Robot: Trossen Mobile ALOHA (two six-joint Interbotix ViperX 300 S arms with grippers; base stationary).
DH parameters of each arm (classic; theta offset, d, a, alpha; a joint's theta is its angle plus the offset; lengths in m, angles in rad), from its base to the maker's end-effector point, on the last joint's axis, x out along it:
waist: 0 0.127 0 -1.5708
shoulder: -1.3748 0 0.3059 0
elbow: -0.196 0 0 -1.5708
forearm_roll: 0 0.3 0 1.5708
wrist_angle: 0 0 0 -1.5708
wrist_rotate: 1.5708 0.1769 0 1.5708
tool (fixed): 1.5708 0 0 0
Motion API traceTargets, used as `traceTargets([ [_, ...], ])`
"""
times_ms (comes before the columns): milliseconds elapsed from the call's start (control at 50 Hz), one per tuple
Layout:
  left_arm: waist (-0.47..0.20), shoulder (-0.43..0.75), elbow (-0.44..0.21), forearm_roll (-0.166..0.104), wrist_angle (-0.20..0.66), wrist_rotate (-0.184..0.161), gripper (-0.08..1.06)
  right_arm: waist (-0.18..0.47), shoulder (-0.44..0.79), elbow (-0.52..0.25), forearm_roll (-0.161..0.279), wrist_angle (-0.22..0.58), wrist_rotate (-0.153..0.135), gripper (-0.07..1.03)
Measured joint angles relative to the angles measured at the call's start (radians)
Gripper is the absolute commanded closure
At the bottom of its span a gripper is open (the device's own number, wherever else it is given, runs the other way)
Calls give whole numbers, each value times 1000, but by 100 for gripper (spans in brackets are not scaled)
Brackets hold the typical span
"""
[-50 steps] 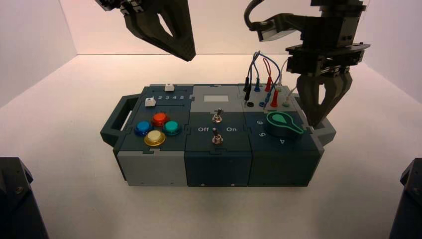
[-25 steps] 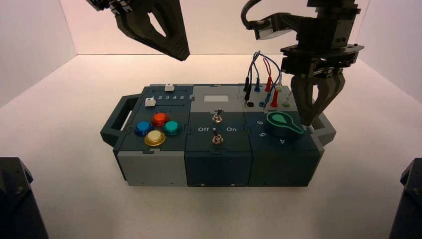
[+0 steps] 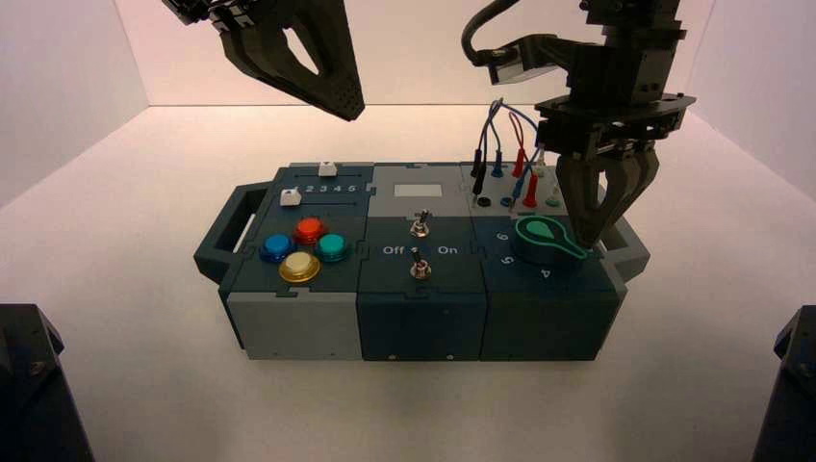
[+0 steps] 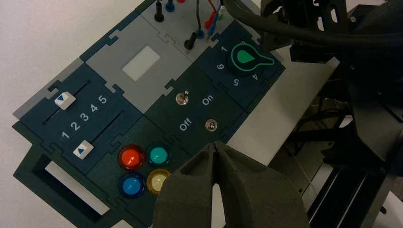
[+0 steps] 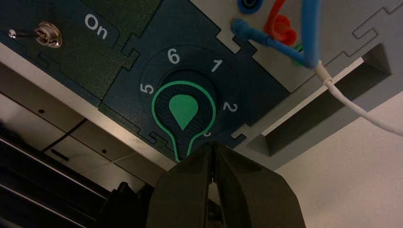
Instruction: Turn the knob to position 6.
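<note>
The right gripper is clenched, its fingertips pressed together on nothing. It hangs directly at the pointed tip of the knob; whether it touches the tip cannot be told. In the high view the same gripper stands over the right end of the box, with the knob just beside its tips on the side toward the toggle switches.

**Step in hand: contact at the knob's tip, rotation not yet begun.** The pointer now aims back at the gripper, near the digit partly hidden under the tip, between 2 and 5 on the dial. Position 6 lies on the far side of the knob body from the gripper, between the 5 and the 1.

**Recommended execution:**
1. Keep the fingers closed so they act as one pushing edge.
2. Set them low against the flank of the tip, not on top, or they may slip off.
3. Sweep in an arc about the knob's centre, past 5, stopping at 6.
4. Stay clear of the blue wire and white wire beyond the dial.

Farther off, the left gripper is likewise clenched and empty, idle above the box's button end.
</note>
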Motion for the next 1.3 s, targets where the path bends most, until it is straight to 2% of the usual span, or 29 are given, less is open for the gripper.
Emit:
traceTargets([
  [680,0,0,5,0,2,2,101,25,9,14,44,-31,3,98],
  [1000,0,0,3,3,2,2,101,46,9,14,60,-37,23,99],
  [1300,0,0,3,11,6,2,101,55,9,15,84,-37,26,98],
])
